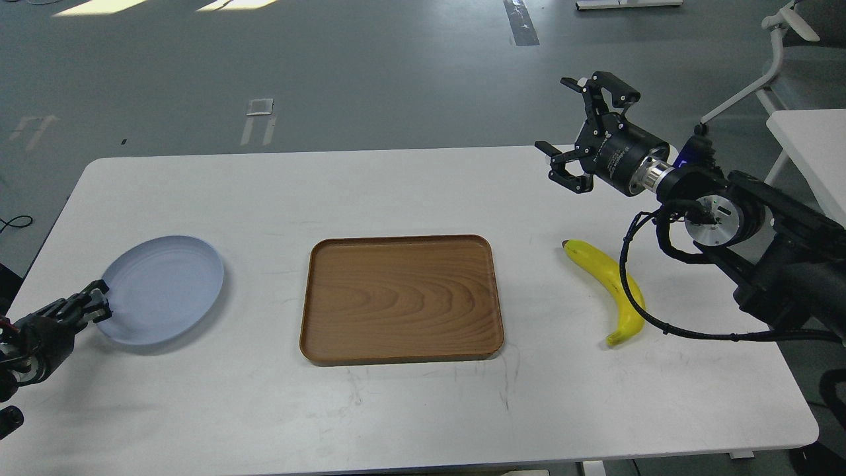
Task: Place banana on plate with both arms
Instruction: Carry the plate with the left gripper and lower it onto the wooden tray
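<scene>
Banana (608, 285) and plate (162, 289) are seen well apart on a white table (410, 410), which fills most of the head view and is the largest thing shown. At the table's centre a rectangular brown wooden tray (401, 299) is laid flat, with nothing in it.

Next in size, the right arm (760, 231) is brought in from 3 o'clock; a loose black cable (634, 297) is hung from it and is seen to pass across the banana's right edge. The plate, round and pale blue-grey, is found at 9 o'clock of the tray, with a clear strip of table between them. Nothing is carried on it.

The banana is laid at 3 o'clock of the tray, flat on the table, its dark tip turned toward 11 o'clock and its other end toward 5 o'clock.

The right pincer (588, 132) is held above the table at 12 o'clock of the banana, clear of it; its fingers are spread wide and nothing is gripped between them. The left pincer (92, 303) is seen at the plate's rim at its 8 o'clock side. It is small and dark, and its fingers are closed on the rim, which is gripped between them.
</scene>
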You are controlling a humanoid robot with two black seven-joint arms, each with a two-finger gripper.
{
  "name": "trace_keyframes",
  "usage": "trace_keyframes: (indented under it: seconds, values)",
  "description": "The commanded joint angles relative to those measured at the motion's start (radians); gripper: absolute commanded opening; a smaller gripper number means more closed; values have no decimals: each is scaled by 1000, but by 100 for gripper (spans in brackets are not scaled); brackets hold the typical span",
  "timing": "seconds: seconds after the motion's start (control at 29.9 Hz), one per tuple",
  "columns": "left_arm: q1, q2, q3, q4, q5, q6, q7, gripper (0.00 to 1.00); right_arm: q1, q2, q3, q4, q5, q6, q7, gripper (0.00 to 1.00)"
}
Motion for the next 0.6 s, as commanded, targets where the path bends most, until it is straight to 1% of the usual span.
trace_keyframes:
  seconds: [0.0,0.1,0.17,0.3,0.37,0.57]
  values:
    - [-4,7,-3,-24,-12,-4,0,0,0,-1,2,0,0,0,0,100]
    - [-30,7,-3,-32,-37,-24,0,0,0,-19,5,1,0,0,2,100]
    - [-56,-1,-3,-34,-84,-60,0,0,0,-24,7,1,0,-8,2,100]
    - [-85,-10,-3,-37,-106,-64,0,0,0,-33,7,3,0,-35,11,100]
    - [-116,-28,-3,-79,-107,-64,0,0,2,-44,8,5,0,-40,15,100]
    - [-151,-29,0,-231,-90,-44,0,0,0,-70,8,18,0,-41,17,100]
